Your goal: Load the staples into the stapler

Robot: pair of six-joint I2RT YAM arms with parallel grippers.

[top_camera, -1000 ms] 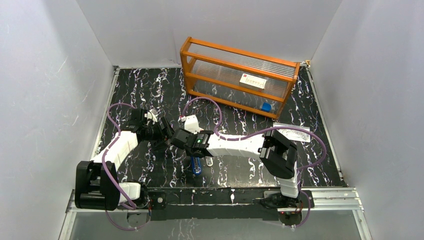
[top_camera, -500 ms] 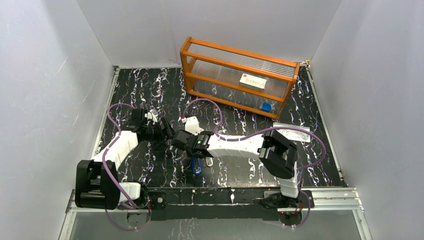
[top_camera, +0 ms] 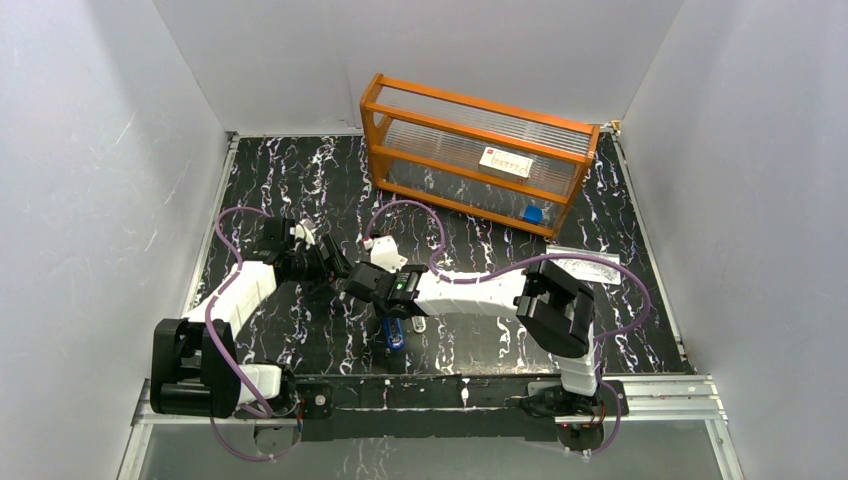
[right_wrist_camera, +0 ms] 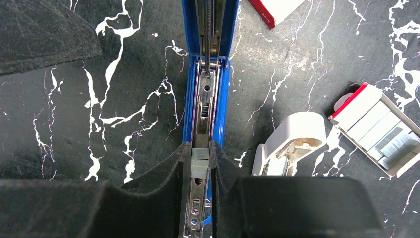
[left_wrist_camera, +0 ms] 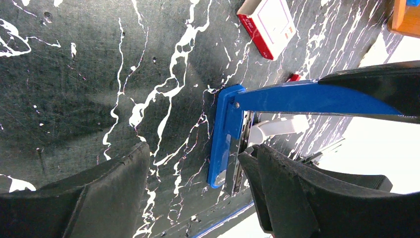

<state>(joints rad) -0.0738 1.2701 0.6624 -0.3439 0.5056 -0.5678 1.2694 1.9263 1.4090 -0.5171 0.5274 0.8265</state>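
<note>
The blue stapler [right_wrist_camera: 220, 99] lies open on the black marbled table, its metal channel facing up and its lid [left_wrist_camera: 307, 96] raised. My right gripper [right_wrist_camera: 200, 148] is shut on a short grey strip of staples [right_wrist_camera: 200, 162], held directly over the channel. In the top view it hangs over the stapler [top_camera: 393, 333]. My left gripper [left_wrist_camera: 194, 156] stands open just left of the stapler's hinge end, its right finger [left_wrist_camera: 297, 193] close beside the base [left_wrist_camera: 225, 144], holding nothing. More staples lie in the open box tray [right_wrist_camera: 381, 131].
A small white rounded object [right_wrist_camera: 292, 141] lies right of the stapler. A red-and-white box sleeve [left_wrist_camera: 267, 25] lies beyond it. An orange rack [top_camera: 480, 150] stands at the back, and a clear plastic bag [top_camera: 585, 265] lies at the right.
My right gripper has shifted very slightly over the stapler with the staples in it. The left arm has not moved.
</note>
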